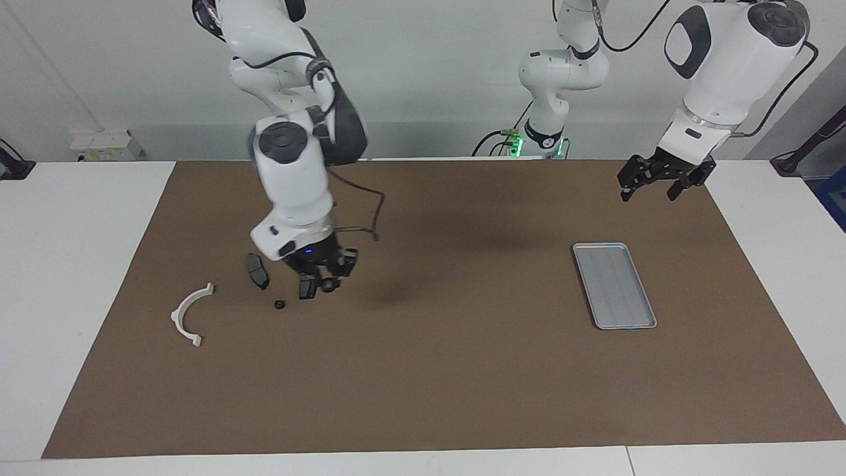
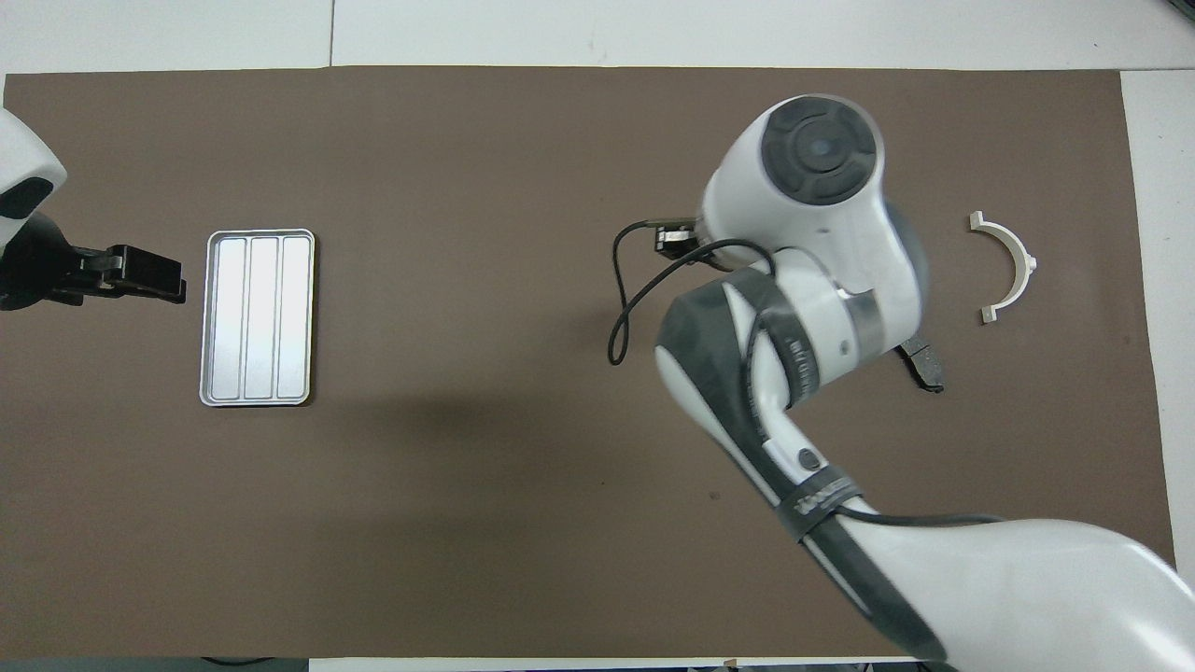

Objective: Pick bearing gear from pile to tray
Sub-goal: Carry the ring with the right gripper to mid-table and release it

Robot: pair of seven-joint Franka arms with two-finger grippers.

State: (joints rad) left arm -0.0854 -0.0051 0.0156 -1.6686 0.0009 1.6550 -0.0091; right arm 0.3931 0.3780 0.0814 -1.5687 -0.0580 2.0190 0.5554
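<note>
The right gripper (image 1: 322, 281) hangs just above the pile (image 1: 264, 281), clamped on a dark plate — a small black round piece (image 1: 328, 285), another dark plate (image 1: 257, 270) and a white arc (image 1: 188, 314) lie there on the brown mat (image 1: 436, 383). The left gripper (image 1: 651, 188), fingers apart, waits near the tray (image 1: 613, 285) — brown mat below, pale wall above.

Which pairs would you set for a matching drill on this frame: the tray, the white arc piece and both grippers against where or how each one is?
Things:
1. tray
2. white arc piece
3. right gripper
4. left gripper

Places or states:
A. closed on a dark plate, over the pile
B. flat on the mat, nothing in it
C. open, waiting near the tray's end
D. on the mat at the right arm's end

Pairs: 1-B, 2-D, 3-A, 4-C
</note>
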